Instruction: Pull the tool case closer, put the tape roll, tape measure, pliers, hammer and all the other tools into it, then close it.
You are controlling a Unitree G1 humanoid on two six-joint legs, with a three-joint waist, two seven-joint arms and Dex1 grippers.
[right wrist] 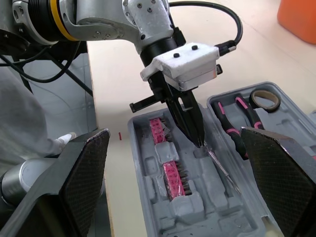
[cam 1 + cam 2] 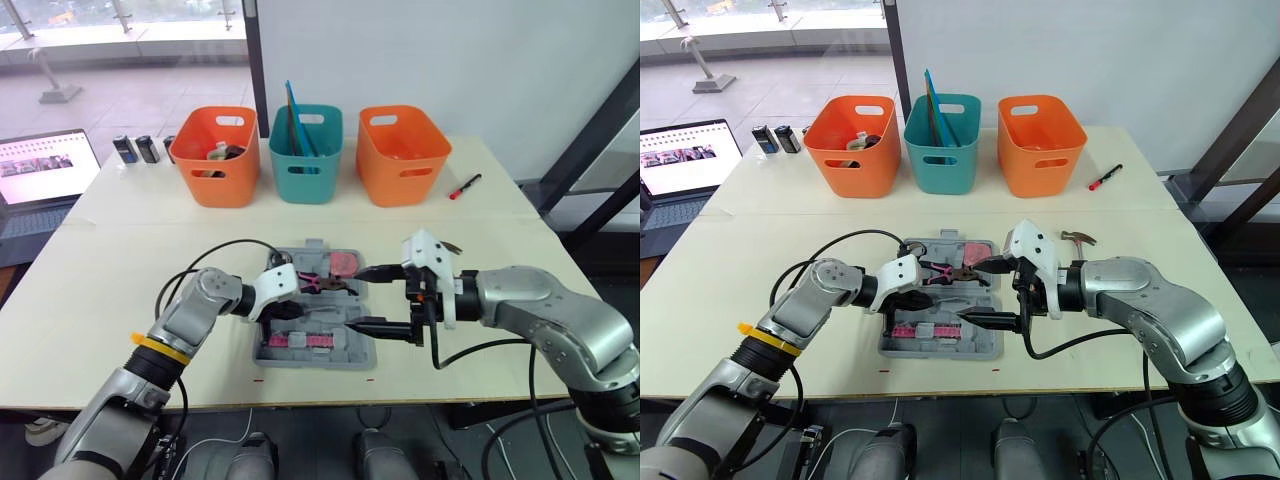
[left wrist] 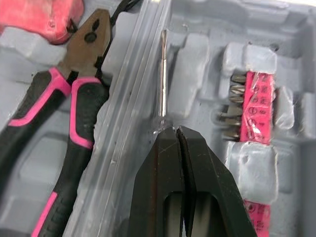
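The grey tool case (image 2: 356, 352) lies open in front of me. Its far half holds pink-handled pliers (image 3: 59, 128), a pink tape measure (image 2: 343, 263) and a tape roll (image 1: 265, 100). The near half holds pink bit strips (image 3: 256, 103). My left gripper (image 3: 177, 131) points steeply down into the near half, shut on the end of a thin metal rod (image 3: 163, 74) that lies in a slot beside the hinge ridge. My right gripper (image 2: 372, 298) hangs wide open over the case's right edge with nothing between its fingers. A hammer (image 2: 1078, 238) rests on the table behind the right wrist.
Two orange bins (image 2: 216, 156) (image 2: 402, 152) and a teal bin (image 2: 306, 152) line the back of the table. A red marker (image 2: 464, 186) lies to the right of them. A laptop (image 2: 42, 180) and small black items (image 2: 136, 149) sit at the far left.
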